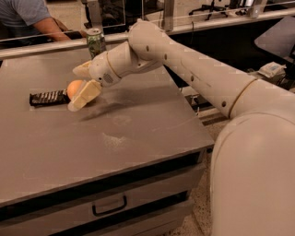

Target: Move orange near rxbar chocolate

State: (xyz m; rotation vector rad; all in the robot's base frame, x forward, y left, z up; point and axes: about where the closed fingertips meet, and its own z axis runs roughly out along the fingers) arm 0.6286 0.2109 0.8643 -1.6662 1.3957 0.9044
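The orange (74, 87) rests on the grey table (138, 138), touching the right end of the rxbar chocolate (47, 97), a flat dark bar with pale lettering lying at the table's left. My gripper (74, 90) reaches in from the right and straddles the orange. One cream finger (82, 69) is behind the orange and the other (84, 96) is in front of it. The fingers stand apart, wider than the fruit, and they hide its right side.
A green soda can (96, 42) stands upright at the table's back edge, just behind my wrist. A person in a blue shirt (27, 14) sits beyond the table at the back left. A drawer with a handle (109, 206) is under the tabletop.
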